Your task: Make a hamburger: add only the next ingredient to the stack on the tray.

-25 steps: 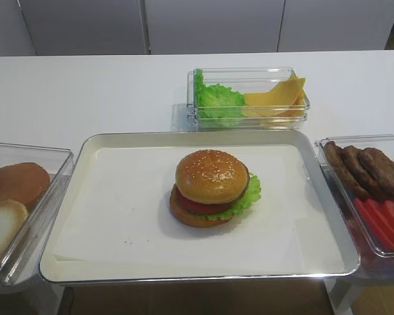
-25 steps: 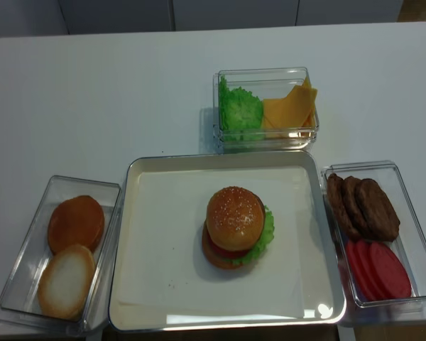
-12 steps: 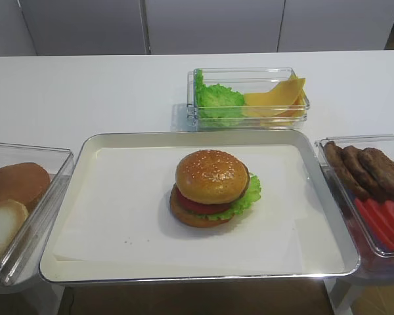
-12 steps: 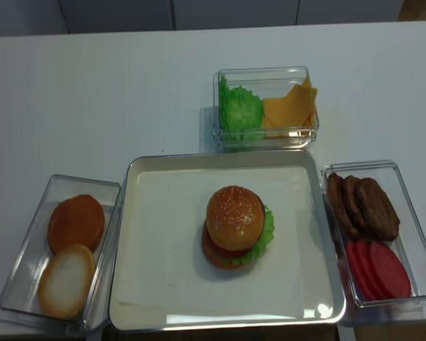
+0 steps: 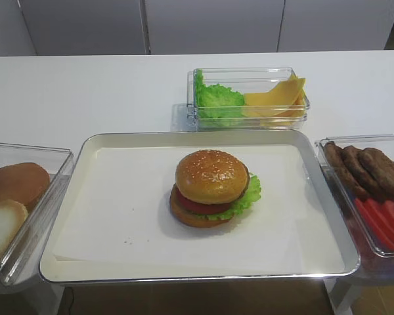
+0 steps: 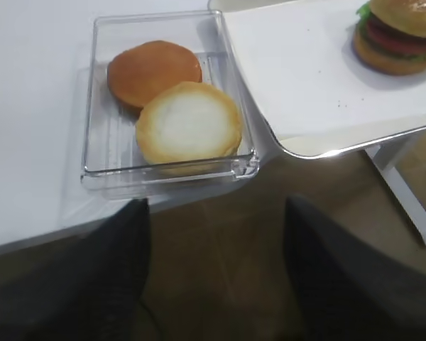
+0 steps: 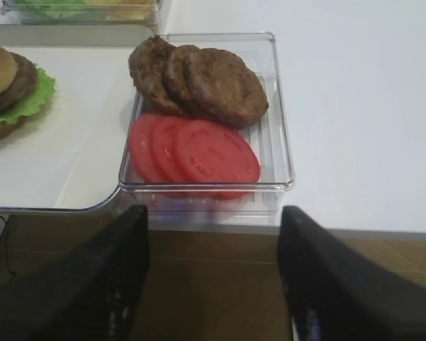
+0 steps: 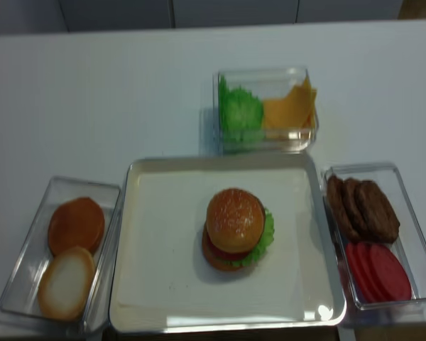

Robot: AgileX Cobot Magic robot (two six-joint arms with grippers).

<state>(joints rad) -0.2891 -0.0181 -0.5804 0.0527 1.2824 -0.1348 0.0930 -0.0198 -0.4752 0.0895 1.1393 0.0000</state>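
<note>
The sesame-seeded bun top (image 5: pixel 212 174) sits on the stack (image 5: pixel 213 209) of bottom bun, lettuce, tomato and patty in the middle of the silver tray (image 5: pixel 197 278). It also shows at the edge of both wrist views. My left gripper (image 6: pixel 214 204) hangs open and empty just past the table's front edge, in front of the bun tub. Likewise open and empty, my right gripper (image 7: pixel 213 211) hangs just past the edge in front of the patty tub. Neither gripper appears in the high views.
A clear tub (image 5: pixel 59 157) left of the tray holds a smooth brown bun (image 6: pixel 154 71) and a pale flat-faced bun (image 6: pixel 189 122). The right tub (image 7: pixel 273 85) holds patties (image 7: pixel 224 85) and tomato slices (image 7: pixel 199 150). A back tub (image 5: pixel 249 73) holds lettuce and cheese.
</note>
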